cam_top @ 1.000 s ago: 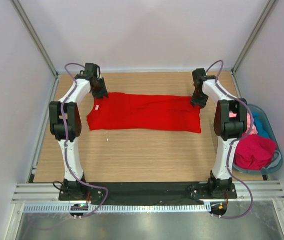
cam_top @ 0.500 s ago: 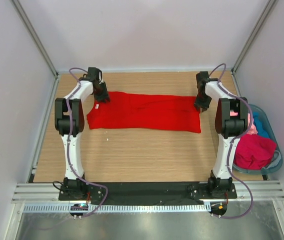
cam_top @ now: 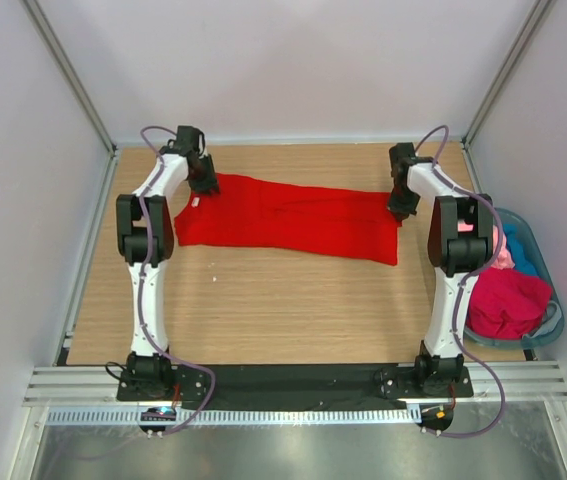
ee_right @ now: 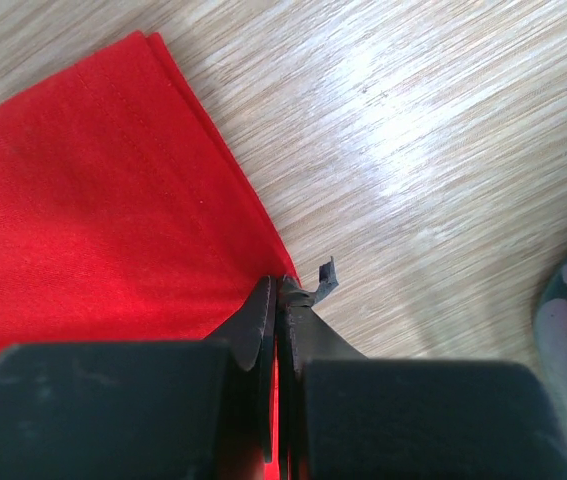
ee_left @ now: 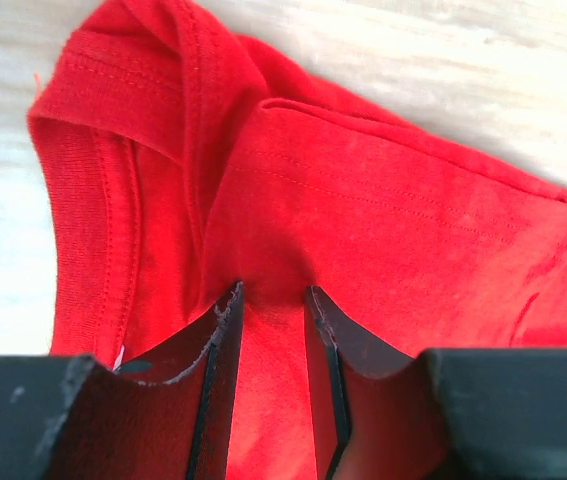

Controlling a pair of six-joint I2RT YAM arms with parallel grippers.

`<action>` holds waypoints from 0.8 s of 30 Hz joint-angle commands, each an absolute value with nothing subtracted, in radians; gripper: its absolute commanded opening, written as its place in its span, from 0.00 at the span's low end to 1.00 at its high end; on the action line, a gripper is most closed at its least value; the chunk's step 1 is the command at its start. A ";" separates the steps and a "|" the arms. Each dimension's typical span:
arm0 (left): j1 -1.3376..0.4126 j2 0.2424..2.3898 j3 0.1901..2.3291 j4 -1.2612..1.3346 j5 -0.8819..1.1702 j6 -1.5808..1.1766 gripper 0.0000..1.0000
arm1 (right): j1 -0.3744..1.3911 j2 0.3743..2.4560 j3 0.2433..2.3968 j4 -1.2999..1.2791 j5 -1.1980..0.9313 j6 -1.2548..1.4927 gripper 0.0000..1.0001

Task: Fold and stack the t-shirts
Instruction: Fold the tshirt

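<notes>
**Left tool (cam_top: pixel 206 184) resting part open and right tool (cam_top: pixel 399 208) clamped on opposite ends of the red t-shirt (cam_top: pixel 288 218)**

Nearest, off to the right of the right tool and closer to the arm bases: a translucent blue-grey basket (cam_top: pixel 551 318) beside the right edge of the worktop (cam_top: pixel 263 310). Heaped in its near end, a crimson t-shirt (cam_top: pixel 508 300). Behind that, closer to the right tool, a pink t-shirt (cam_top: pixel 500 248) and a teal-blue t-shirt (cam_top: pixel 525 262).

Farther out, between the two tools: the red t-shirt, spread flat on the wood as one long band. Collar end at the left tool, hem end at the right tool. Slightly slanted, the left end lying a little farther back than the right. Just short of the left tool, a small white neck label (cam_top: pixel 195 203).

At the left tool, by its wrist view: jaws partly apart, with the red cloth lying unpinched under the fingertips (ee_left: pixel 218 330). Ribbed, double-stitched neckline curving away to the left of the fingertips.

At the right tool, by its wrist view: jaws pressed together on the cloth's edge close to the corner, a sliver of red showing between the fingers (ee_right: pixel 258 320). Bare wood to the right of the tips. Red cloth reaching away to the left and beyond, ending in a squared corner.
</notes>
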State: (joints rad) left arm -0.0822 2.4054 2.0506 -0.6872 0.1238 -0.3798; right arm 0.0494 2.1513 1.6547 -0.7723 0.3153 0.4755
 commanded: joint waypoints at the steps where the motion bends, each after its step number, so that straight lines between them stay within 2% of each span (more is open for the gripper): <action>1: -0.055 2.474 2.103 -0.732 0.057 -0.334 0.33 | 0.032 2.143 1.617 -0.753 0.384 0.451 0.01; 6: -0.055 2.467 2.118 -0.721 0.121 -0.328 0.35 | 0.032 2.106 1.588 -0.712 0.333 0.426 0.01; 10: -0.057 2.415 2.115 -0.729 0.166 -0.330 0.37 | 0.032 2.120 1.661 -0.771 0.301 0.416 0.02; 11: -0.057 2.386 2.117 -0.744 0.166 -0.328 0.38 | 0.032 2.125 1.704 -0.791 0.302 0.422 0.06; 12: -0.057 2.372 2.117 -0.753 0.161 -0.333 0.39 | 0.032 2.129 1.726 -0.811 0.308 0.432 0.18; 15: -0.057 2.304 2.111 -0.793 0.140 -0.353 0.41 | 0.031 2.125 1.799 -0.894 0.328 0.463 0.31; 17: -0.058 2.269 2.094 -0.836 0.115 -0.360 0.41 | 0.035 2.111 1.825 -0.936 0.319 0.477 0.35; 19: -0.066 2.212 2.073 -0.882 0.078 -0.354 0.41 | 0.044 2.085 1.830 -0.965 0.316 0.488 0.44; 20: -0.071 2.118 1.966 -0.905 0.043 -0.338 0.41 | 0.055 2.053 1.819 -0.988 0.289 0.506 0.50; 23: -0.069 2.060 1.869 -0.887 0.023 -0.334 0.41 | 0.080 2.016 1.801 -0.991 0.265 0.515 0.56; 24: -0.068 2.009 1.773 -0.878 0.021 -0.334 0.41 | 0.092 2.005 1.795 -0.996 0.264 0.518 0.57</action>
State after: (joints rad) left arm -0.0700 2.1410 1.9015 -0.8364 0.0715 -0.3546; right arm 0.0513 2.1105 1.7958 -0.9455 0.2893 0.4908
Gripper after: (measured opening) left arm 0.410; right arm 0.559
